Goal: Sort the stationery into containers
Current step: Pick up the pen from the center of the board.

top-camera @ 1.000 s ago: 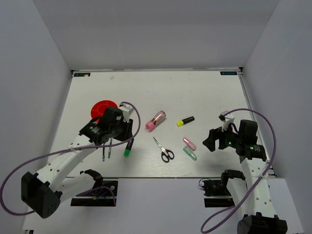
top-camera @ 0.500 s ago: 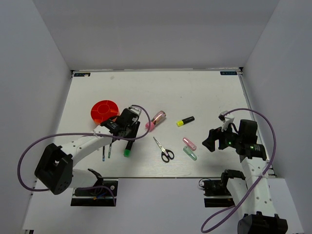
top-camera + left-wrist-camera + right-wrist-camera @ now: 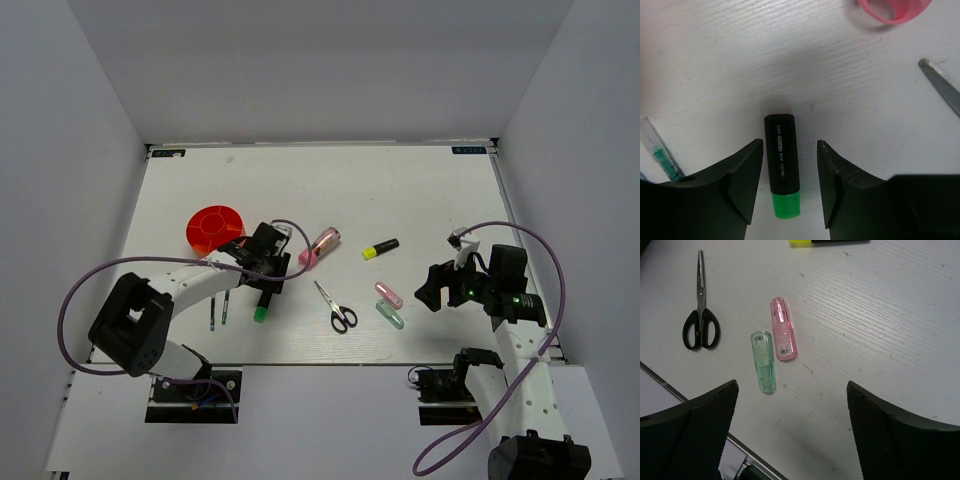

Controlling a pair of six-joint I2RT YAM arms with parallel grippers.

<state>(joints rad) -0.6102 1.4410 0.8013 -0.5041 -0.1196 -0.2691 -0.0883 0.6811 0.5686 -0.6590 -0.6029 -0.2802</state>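
Observation:
The green-capped black marker lies flat on the table between the fingers of my left gripper. The jaws are open, with a gap on each side of the marker. From above, that gripper sits just right of the red-orange pot, and the green cap pokes out below it. My right gripper hangs wide open over bare table, holding nothing. Ahead of it lie a pink capsule, a pale-green capsule and the black-handled scissors.
A pink tube and a yellow-capped highlighter lie mid-table. Two thin pens rest left of the marker. White walls close in the table on three sides, and its near edge runs below the right gripper.
My left arm has come down from above the table and reached right, so its fingers now straddle the marker. Its jaws have widened. The right arm has not moved.

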